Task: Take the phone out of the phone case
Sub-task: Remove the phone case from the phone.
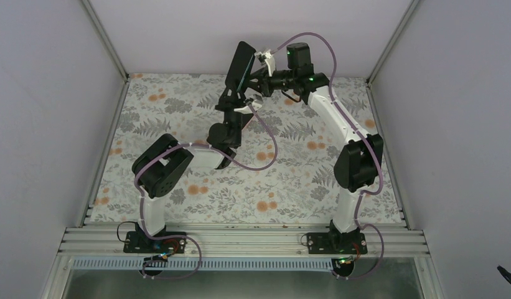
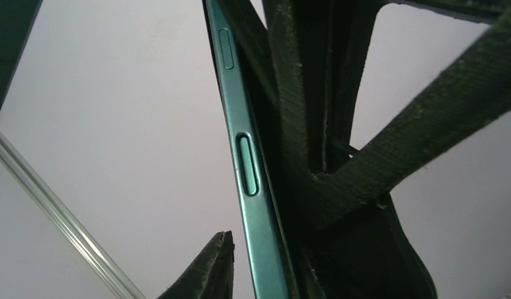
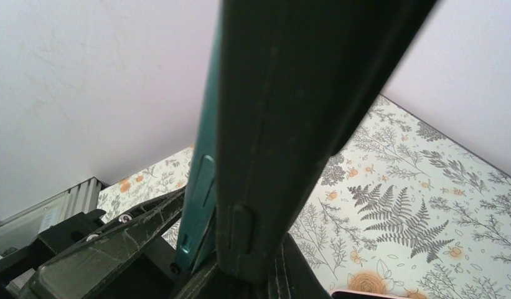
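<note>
Both grippers hold one dark slab (image 1: 240, 65) upright in the air over the far middle of the table. It is a slim phone with a teal metal edge and side buttons (image 2: 249, 187), also in the right wrist view (image 3: 200, 180). A dark soft phone case with a moulded button bump (image 3: 271, 124) lies against it, partly parted from it. My left gripper (image 1: 234, 96) (image 2: 271, 274) grips the phone's lower end. My right gripper (image 1: 261, 71) (image 3: 253, 274) grips the case from the right. A salmon-pink sliver (image 3: 365, 293) lies on the table, mostly out of frame.
The floral table top (image 1: 290, 180) lies below, with white walls close on the left, back and right. A metal rail (image 1: 240, 240) runs along the near edge. The arms' purple cables (image 1: 265, 149) hang over the middle.
</note>
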`<state>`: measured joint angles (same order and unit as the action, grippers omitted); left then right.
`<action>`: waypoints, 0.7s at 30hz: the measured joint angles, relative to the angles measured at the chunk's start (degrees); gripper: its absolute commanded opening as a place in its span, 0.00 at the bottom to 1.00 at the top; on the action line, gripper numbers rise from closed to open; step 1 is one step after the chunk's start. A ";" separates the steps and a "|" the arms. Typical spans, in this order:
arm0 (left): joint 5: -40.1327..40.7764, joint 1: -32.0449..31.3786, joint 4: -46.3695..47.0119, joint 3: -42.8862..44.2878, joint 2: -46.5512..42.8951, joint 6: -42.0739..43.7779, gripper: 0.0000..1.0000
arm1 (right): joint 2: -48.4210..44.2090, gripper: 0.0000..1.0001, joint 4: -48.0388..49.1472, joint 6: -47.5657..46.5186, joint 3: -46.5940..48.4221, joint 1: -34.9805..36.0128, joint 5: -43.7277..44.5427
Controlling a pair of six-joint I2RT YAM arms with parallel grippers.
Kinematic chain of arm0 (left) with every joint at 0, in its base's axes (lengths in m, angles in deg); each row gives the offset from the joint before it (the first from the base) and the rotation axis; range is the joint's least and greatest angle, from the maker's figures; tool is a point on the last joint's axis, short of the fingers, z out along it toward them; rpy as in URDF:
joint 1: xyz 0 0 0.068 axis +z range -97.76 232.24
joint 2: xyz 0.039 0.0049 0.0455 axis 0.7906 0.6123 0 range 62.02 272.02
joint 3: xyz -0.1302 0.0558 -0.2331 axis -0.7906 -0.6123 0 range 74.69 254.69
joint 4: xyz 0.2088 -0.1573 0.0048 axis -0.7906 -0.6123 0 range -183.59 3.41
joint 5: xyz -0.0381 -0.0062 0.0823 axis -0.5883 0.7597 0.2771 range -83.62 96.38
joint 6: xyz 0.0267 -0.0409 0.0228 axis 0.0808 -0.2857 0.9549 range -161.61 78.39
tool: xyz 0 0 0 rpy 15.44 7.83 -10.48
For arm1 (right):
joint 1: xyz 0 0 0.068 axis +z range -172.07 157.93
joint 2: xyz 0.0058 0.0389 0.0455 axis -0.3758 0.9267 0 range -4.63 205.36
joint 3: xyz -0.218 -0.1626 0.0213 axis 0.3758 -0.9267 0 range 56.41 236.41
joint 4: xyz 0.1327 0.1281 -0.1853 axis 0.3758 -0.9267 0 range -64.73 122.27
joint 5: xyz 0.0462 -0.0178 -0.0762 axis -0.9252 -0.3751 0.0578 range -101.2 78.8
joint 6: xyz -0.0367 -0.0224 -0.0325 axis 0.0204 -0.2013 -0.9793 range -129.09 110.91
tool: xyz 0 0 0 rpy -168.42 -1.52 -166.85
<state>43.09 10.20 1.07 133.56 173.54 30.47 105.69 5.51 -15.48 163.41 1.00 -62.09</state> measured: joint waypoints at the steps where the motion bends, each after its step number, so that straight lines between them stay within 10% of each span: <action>1: 0.11 -0.15 -0.04 0.04 0.09 0.22 0.20 | 0.00 0.03 -0.02 0.00 0.00 0.00 -0.24; 21: 1.16 -1.22 -0.04 0.24 0.11 -2.34 0.02 | -2.51 0.03 2.23 4.33 -3.45 0.11 3.02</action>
<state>44.25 8.98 1.03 133.80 173.65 28.13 103.17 7.74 -11.16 159.95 1.11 -59.08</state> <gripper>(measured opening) 0.111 0.057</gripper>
